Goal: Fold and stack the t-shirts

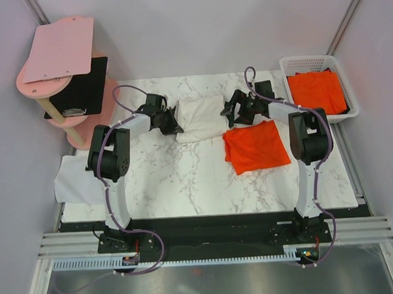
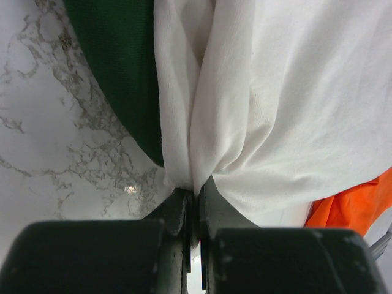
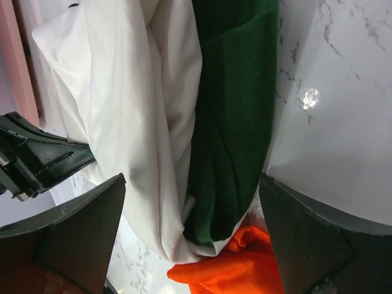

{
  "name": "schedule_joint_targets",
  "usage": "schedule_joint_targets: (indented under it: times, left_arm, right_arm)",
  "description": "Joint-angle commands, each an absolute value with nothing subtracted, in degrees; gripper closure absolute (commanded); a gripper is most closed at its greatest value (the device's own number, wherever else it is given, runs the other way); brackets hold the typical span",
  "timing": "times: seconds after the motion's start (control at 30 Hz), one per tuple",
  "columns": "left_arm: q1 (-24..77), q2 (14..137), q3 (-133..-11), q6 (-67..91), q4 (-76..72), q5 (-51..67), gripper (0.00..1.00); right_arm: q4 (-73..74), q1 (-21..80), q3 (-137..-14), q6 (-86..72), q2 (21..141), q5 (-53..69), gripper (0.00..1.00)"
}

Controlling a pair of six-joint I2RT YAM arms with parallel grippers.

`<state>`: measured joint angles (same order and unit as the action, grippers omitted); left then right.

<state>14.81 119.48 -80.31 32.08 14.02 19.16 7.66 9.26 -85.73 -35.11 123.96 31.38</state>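
The cream-white t-shirt [image 1: 200, 118] lies folded at the back middle of the marble table [image 1: 185, 180]. My left gripper [image 1: 175, 124] is shut on its left edge; the left wrist view shows the white cloth [image 2: 257, 104] pinched between the closed jaws, with a dark green sleeve [image 2: 122, 67] beside it. My right gripper [image 1: 233, 115] is open at the shirt's right edge; in the right wrist view the white cloth [image 3: 135, 110] and green sleeve [image 3: 236, 116] lie between the spread fingers [image 3: 79, 233]. A folded orange t-shirt [image 1: 256, 146] lies just in front of the right gripper and shows in the right wrist view [image 3: 233, 269].
A white plastic basket [image 1: 291, 64] at the back right holds more orange t-shirts [image 1: 317, 92]. A pink stand [image 1: 60, 68] with a black board is at the back left. A folded white t-shirt hangs over the table's left edge.
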Motion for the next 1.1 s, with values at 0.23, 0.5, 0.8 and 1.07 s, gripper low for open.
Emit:
schedule_joint_targets:
  times: [0.23, 0.5, 0.8, 1.07]
  left_arm:
    - [14.5, 122.2, -81.5, 31.5, 14.4, 19.2, 0.98]
    - [14.0, 119.9, -81.2, 31.6, 15.0, 18.9, 0.98]
    - [12.0, 109.5, -74.2, 33.9, 18.1, 11.1, 0.14]
    - [7.6, 95.1, -62.7, 36.9, 18.5, 6.2, 0.0]
  right_arm:
    - [8.0, 11.9, -89.5, -36.0, 131.2, 33.7, 0.04]
    - [18.7, 19.1, -101.8, -31.2, 137.7, 26.8, 0.71]
    - [22.5, 22.8, -106.3, -26.3, 130.9, 24.3, 0.98]
    - [31.1, 25.2, -112.8, -22.2, 123.2, 23.3, 0.99]
